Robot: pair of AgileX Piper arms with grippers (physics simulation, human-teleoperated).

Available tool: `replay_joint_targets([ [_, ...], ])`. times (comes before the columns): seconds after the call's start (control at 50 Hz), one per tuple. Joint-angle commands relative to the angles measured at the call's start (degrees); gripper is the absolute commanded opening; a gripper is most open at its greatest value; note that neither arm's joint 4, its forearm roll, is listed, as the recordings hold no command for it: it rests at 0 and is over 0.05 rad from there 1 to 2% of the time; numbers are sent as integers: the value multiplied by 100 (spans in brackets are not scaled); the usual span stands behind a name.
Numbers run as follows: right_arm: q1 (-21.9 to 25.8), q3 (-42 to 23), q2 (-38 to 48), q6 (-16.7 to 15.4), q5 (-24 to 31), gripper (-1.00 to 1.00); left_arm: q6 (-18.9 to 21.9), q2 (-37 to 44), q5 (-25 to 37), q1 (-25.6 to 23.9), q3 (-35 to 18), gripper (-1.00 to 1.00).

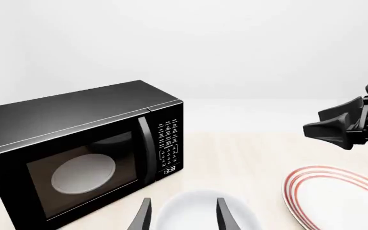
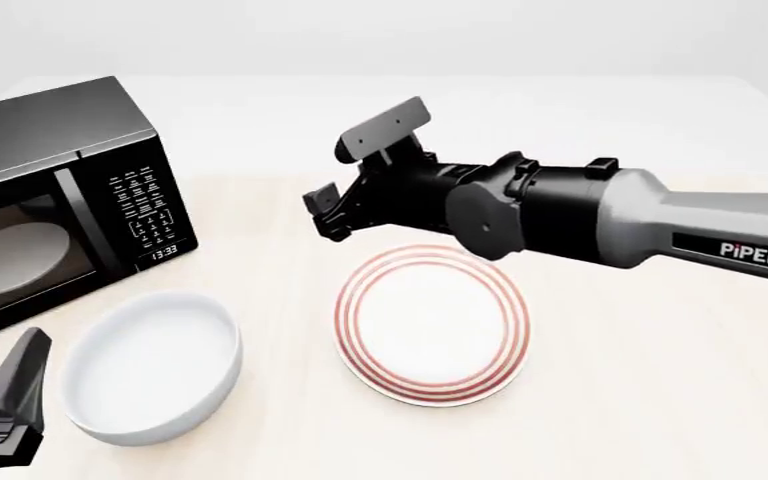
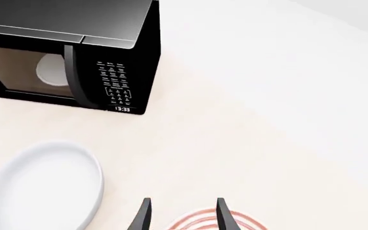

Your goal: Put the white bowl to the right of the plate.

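Black microwave (image 2: 51, 200) at far left, door closed; a swing that way risks a knock. Right gripper (image 2: 335, 208) stretched out above the far-left edge of the plate (image 2: 434, 338), fingers parted, holding nothing; a low carry over those red rings risks clipping the rim and shoving the plate. White bowl (image 2: 153, 366) near left, still left of the plate, standing apart from it. Thick, glossy wall likely to slip from a shallow pinch. Left gripper (image 1: 182, 218) just near-left of the bowl, parted, empty.
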Motion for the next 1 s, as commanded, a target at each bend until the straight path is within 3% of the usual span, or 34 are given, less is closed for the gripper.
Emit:
replay_joint_targets([
  [0.02,202,-532,460,1,324,100,0,0,0,0,0,100],
  [0.64,807,-1399,1265,30,727,100,0,0,0,0,0,100],
  [1.0,1198,-1855,1751,318,771,100,0,0,0,0,0,100],
])
